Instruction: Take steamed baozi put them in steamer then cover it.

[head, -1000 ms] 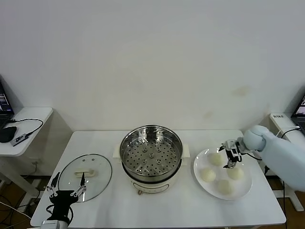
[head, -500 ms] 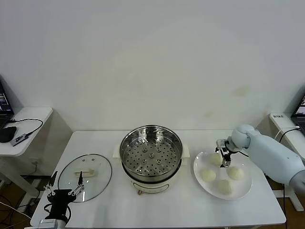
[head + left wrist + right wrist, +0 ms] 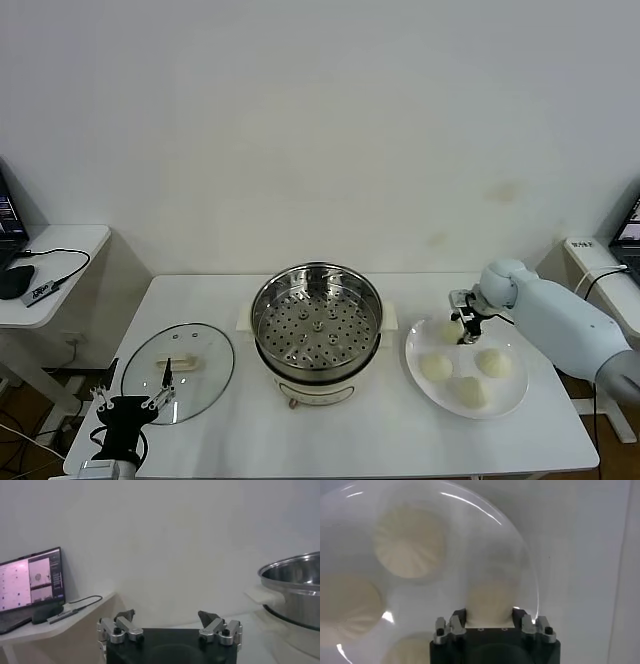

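right gripper (image 3: 462, 322) slid left since a sec ago, jaws now pinched on the far round cream-white bun (image 3: 489, 599) on the flat white plate (image 3: 512, 395), right of frame | left gripper (image 3: 133, 403) parked lower left, jaws wide, holding nothing

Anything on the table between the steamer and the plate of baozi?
No. In the head view, only bare table separates the steamer from the plate.

We see four cream baozi (image 3: 437, 367) on our right, empty steel steamer (image 3: 317, 318) centre, glass cover (image 3: 178, 370) flat at left
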You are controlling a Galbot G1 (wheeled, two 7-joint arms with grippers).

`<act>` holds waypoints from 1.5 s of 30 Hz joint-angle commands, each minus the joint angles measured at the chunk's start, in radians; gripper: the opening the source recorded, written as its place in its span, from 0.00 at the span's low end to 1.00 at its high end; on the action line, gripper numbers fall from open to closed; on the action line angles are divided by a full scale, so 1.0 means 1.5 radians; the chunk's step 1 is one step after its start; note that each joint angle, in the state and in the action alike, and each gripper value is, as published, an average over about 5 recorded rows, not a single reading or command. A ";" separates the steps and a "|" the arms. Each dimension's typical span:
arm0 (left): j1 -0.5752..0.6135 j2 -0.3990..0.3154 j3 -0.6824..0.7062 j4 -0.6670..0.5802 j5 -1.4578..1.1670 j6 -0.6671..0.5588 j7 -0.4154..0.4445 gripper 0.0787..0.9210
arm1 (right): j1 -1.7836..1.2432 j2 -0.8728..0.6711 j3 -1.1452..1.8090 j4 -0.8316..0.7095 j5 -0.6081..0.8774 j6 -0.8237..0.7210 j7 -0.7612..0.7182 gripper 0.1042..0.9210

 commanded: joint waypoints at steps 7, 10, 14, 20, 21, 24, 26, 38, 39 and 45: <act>0.001 0.003 0.006 0.000 -0.001 0.001 0.001 0.88 | 0.114 -0.082 -0.087 0.128 0.099 -0.016 -0.020 0.57; 0.000 0.006 0.009 0.000 -0.002 0.001 0.002 0.88 | 0.185 -0.109 -0.126 0.159 0.146 -0.023 -0.023 0.58; -0.001 0.011 0.014 -0.002 -0.005 0.000 0.003 0.88 | 0.280 -0.123 -0.181 0.199 0.214 -0.034 -0.021 0.58; -0.005 0.022 0.013 0.000 -0.020 0.001 0.005 0.88 | 0.416 -0.079 -0.266 0.246 0.310 -0.052 0.000 0.59; -0.005 0.022 0.012 0.002 -0.022 0.000 0.005 0.88 | 0.431 -0.066 -0.276 0.249 0.320 -0.052 0.006 0.59; -0.006 0.024 0.009 0.006 -0.026 0.000 0.006 0.88 | 0.467 -0.022 -0.302 0.252 0.346 -0.047 0.023 0.59; -0.007 0.023 0.007 0.008 -0.027 -0.001 0.006 0.88 | 0.486 0.012 -0.315 0.247 0.358 -0.038 0.034 0.59; -0.013 0.016 -0.004 0.017 -0.026 -0.003 0.007 0.88 | 0.450 0.196 -0.363 0.217 0.342 0.080 0.087 0.59; -0.013 0.016 -0.006 0.017 -0.026 -0.003 0.007 0.88 | 0.445 0.206 -0.369 0.214 0.331 0.096 0.090 0.59; -0.015 0.012 -0.015 0.012 -0.023 -0.002 0.007 0.88 | 0.428 0.253 -0.404 0.193 0.213 0.199 0.099 0.59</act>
